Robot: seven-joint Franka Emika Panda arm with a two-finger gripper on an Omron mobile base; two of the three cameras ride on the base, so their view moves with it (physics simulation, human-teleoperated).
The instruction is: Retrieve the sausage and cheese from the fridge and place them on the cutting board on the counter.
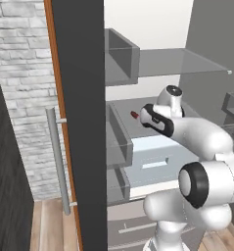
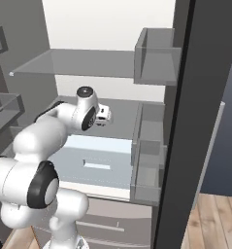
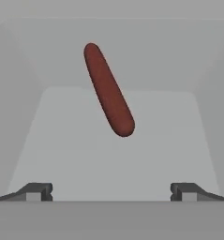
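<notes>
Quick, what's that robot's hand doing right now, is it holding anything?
Hand: open and empty, pointed at the sausage lying ahead of it on the fridge shelf.

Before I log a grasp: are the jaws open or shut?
Open. In the hand view both fingertips stand far apart, with the sausage lying on the fridge shelf beyond them, untouched.

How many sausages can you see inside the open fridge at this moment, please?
1. The sausage lies on the fridge shelf ahead of the open tool. The arm may hide others.
</notes>
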